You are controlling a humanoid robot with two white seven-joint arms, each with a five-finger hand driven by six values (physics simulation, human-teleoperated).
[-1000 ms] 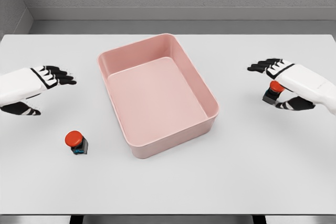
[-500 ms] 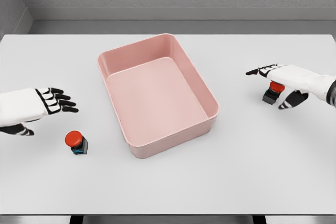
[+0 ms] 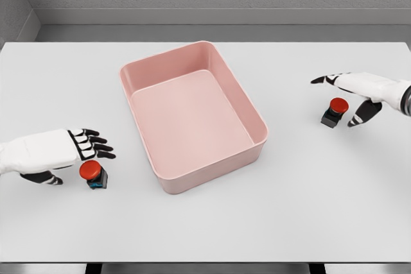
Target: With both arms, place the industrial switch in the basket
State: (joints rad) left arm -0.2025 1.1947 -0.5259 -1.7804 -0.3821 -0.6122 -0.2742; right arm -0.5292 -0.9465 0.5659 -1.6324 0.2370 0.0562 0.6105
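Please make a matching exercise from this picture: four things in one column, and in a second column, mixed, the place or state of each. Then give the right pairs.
Things:
1. Basket
2. Left switch
3. Right switch
4. Left hand

Places or states:
A. On the table, near the right edge, under the right hand
B. Fingers spread, holding nothing, just above a red button
C. Pink, empty, in the middle of the table
D. On the table, left of the basket, near the front

Pairs: 1-C, 2-D, 3-A, 4-B
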